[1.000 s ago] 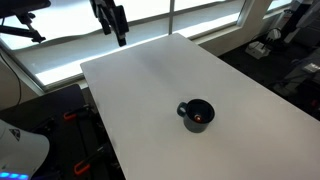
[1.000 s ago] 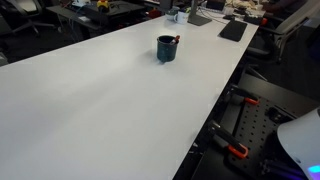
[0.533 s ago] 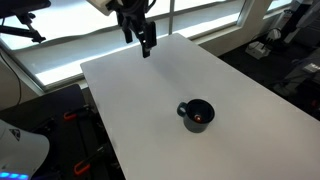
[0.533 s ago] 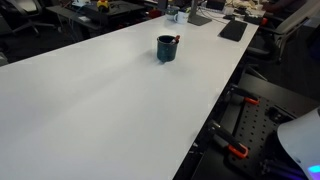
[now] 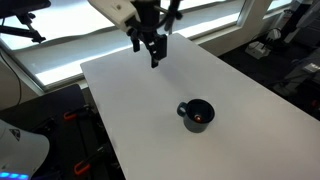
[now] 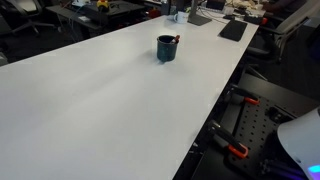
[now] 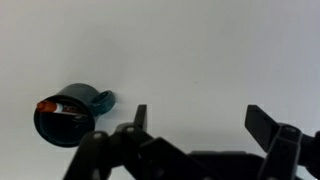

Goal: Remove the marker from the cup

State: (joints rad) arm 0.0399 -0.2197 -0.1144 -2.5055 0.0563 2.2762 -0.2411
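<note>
1. The claw (image 5: 155,56) hung empty over the white counter (image 5: 130,100), fingers wide apart, well apart from the cup (image 5: 196,115).
2. The marker (image 7: 47,105) leaned inside the cup, against its rim.
3. Best to centre over the marker's raised end, descend straight, and avoid the handle (image 7: 103,99).

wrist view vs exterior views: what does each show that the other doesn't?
Wrist only: the inside of the cup from above, the marker lying against its rim. Exterior only: the gripper hanging above the far end of the table, well apart from the cup, plus the room around. Shared: the cup with the marker in it, on the white table.
</note>
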